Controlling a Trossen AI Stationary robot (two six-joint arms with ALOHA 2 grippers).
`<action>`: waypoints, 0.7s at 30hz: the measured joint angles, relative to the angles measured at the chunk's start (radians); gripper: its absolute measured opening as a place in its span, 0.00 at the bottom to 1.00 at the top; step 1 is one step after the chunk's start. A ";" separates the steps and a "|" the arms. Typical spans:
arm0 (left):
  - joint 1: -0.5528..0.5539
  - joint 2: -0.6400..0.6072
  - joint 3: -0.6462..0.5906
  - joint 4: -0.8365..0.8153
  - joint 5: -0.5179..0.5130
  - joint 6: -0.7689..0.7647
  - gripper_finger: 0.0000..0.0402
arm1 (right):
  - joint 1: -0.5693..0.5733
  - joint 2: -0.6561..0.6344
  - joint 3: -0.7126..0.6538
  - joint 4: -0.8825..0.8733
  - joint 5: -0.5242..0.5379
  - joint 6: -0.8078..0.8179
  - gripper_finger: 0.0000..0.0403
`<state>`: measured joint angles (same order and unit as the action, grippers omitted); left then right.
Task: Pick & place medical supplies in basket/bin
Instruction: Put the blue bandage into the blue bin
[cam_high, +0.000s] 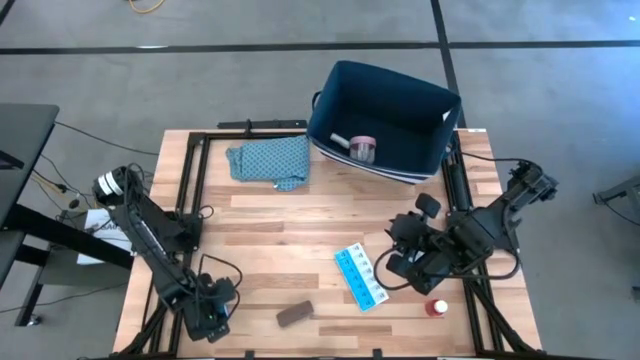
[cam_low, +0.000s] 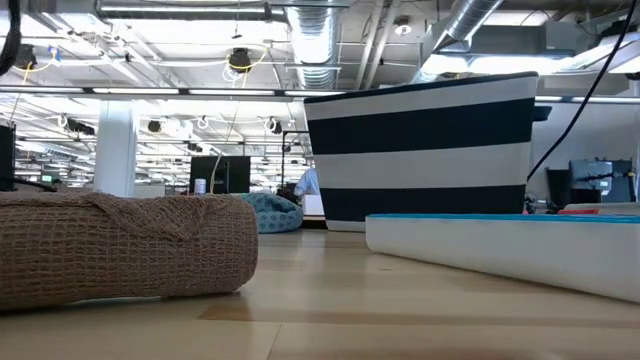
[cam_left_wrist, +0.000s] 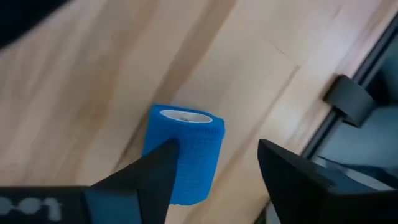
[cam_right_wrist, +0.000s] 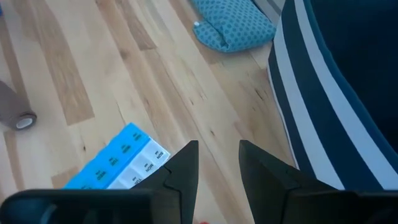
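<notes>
In the left wrist view a blue roll (cam_left_wrist: 186, 155) lies on its side on the wood. My left gripper (cam_left_wrist: 217, 146) is open above it at the table's near left corner (cam_high: 210, 315). One finger (cam_left_wrist: 155, 174) is in front of the roll's side and the other (cam_left_wrist: 292, 180) stands well clear. In the high view the gripper hides the roll. My right gripper (cam_right_wrist: 217, 146) hangs open over the table's right part (cam_high: 400, 265), with nothing between its fingers. The dark blue bin (cam_high: 385, 120) at the far edge holds a pink roll (cam_high: 362, 148) and a white piece (cam_high: 340, 140). My left gripper comes at the blue roll from above, slanting down, with one finger (cam_left_wrist: 155, 174) right by the roll's side (cam_left_wrist: 186, 168). Whether that finger touches the roll, I cannot tell. The roll lies on its side on the table.
A light-blue pill organiser (cam_high: 360, 277) lies near my right gripper, a red-white bottle (cam_high: 437, 308) by the near right corner, and a brown roll (cam_high: 295, 314) near the front edge. A teal patterned cloth (cam_high: 270, 160) lies left of the bin. Dark frame rails (cam_left_wrist: 351, 99) run along the table's sides.
</notes>
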<state>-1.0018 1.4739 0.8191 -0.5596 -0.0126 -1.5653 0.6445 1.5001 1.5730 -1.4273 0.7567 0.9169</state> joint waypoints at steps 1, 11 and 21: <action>0.000 -0.002 -0.013 0.025 0.019 -0.008 0.56 | -0.005 0.004 0.000 -0.001 0.000 -0.001 0.27; -0.013 0.011 -0.083 -0.054 0.050 0.286 0.63 | -0.039 0.011 0.000 0.008 0.001 -0.047 0.27; -0.010 0.001 -0.107 -0.208 -0.044 0.256 0.58 | -0.078 0.011 0.000 0.016 0.005 -0.086 0.27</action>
<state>-1.0115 1.4749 0.7119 -0.7679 -0.0565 -1.3094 0.5663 1.5108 1.5734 -1.4118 0.7620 0.8311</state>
